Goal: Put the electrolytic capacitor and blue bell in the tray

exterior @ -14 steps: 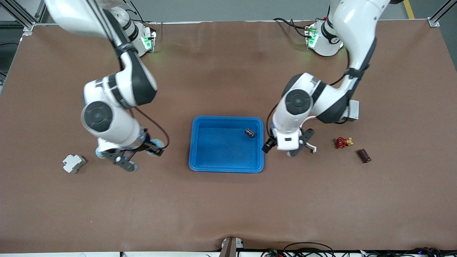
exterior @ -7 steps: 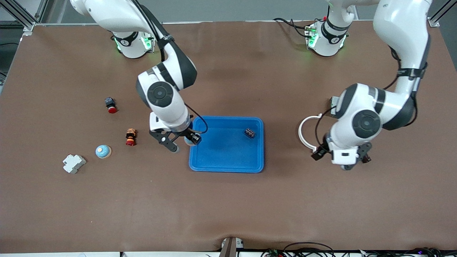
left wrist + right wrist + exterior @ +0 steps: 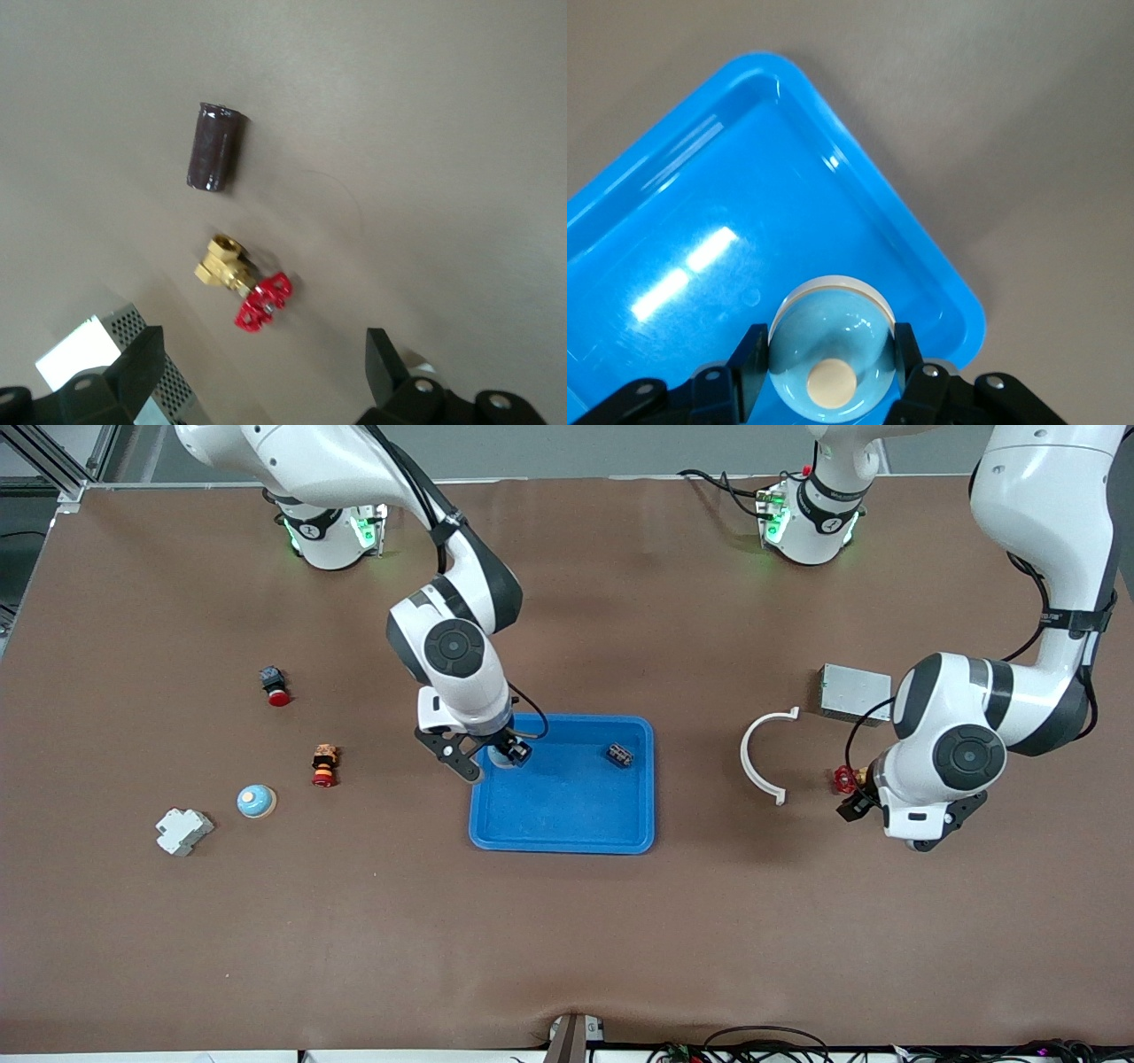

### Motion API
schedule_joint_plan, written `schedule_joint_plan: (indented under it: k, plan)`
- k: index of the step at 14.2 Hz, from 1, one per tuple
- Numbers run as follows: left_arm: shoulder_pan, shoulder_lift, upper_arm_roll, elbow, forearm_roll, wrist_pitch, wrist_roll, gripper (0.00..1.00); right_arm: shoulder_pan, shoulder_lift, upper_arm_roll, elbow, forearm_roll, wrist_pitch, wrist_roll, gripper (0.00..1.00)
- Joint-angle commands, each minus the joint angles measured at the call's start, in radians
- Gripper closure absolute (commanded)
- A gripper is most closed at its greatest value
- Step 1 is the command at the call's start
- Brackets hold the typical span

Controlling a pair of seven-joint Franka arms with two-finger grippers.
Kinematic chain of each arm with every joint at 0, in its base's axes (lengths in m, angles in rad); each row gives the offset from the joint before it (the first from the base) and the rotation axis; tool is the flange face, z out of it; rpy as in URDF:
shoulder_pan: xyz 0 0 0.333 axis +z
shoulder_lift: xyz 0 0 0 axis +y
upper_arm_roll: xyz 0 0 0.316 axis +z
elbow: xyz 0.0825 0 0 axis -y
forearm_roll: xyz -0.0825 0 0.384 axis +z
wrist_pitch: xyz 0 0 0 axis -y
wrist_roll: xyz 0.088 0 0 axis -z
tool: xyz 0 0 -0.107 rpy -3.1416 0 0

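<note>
The bright-blue tray [image 3: 560, 808] lies mid-table. A small dark capacitor [image 3: 619, 755] lies in it, near the corner toward the left arm. My right gripper [image 3: 493, 762] is over the tray's corner toward the right arm, shut on a light-blue bell [image 3: 503, 755]. The right wrist view shows the bell [image 3: 831, 350] clamped between the fingers [image 3: 750, 367] above the tray floor [image 3: 700, 230]. A second blue bell [image 3: 256, 802] sits on the table toward the right arm's end. My left gripper [image 3: 921, 840] is open [image 3: 263, 376] over the table, above a brown cylinder [image 3: 213, 146].
A brass valve with a red handle [image 3: 846, 779] [image 3: 241, 290], a grey metal box [image 3: 855, 691] [image 3: 142, 367] and a white arc [image 3: 760, 757] lie toward the left arm's end. A white breaker [image 3: 183, 831], a small figurine [image 3: 324, 765] and a red button [image 3: 275, 686] lie toward the right arm's end.
My right gripper has carried the bell from the right arm's end to over the tray. My left gripper has moved away from the tray toward the left arm's end of the table.
</note>
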Motion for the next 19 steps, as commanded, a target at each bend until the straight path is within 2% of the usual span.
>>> schedule_joint_plan:
  k: [1,6,7,8,11,14,15,18,19]
  plan:
    - [0.036,0.028,-0.011,-0.002,0.022,0.018,0.053,0.0,0.038,0.022,-0.012,-0.004,-0.005,0.043,0.066,1.0]
    - [0.105,0.083,-0.009,-0.002,0.053,0.109,0.145,0.0,0.068,0.038,-0.012,0.001,-0.004,0.053,0.098,1.0]
    - [0.11,0.109,-0.008,0.007,0.08,0.131,0.147,0.09,0.069,0.045,-0.01,0.004,-0.007,0.054,0.11,1.0]
    - [0.112,0.133,-0.006,0.018,0.103,0.151,0.149,0.12,0.072,0.055,-0.012,0.004,-0.007,0.066,0.117,1.0]
    - [0.15,0.178,-0.005,0.018,0.209,0.24,0.149,0.14,0.08,0.09,-0.012,0.004,-0.008,0.106,0.13,1.0]
    - [0.158,0.189,-0.005,0.013,0.231,0.255,0.15,0.16,0.081,0.113,-0.012,0.013,-0.008,0.128,0.132,1.0]
    - [0.162,0.189,-0.005,0.012,0.231,0.255,0.15,0.22,0.081,0.116,-0.013,0.014,-0.008,0.128,0.132,1.0]
    - [0.167,0.19,-0.005,0.003,0.255,0.255,0.152,0.76,0.081,0.131,-0.013,0.018,-0.01,0.129,0.132,1.0]
    - [0.167,0.187,-0.005,0.003,0.256,0.255,0.15,0.9,0.081,0.137,-0.013,0.019,-0.01,0.129,0.133,1.0]
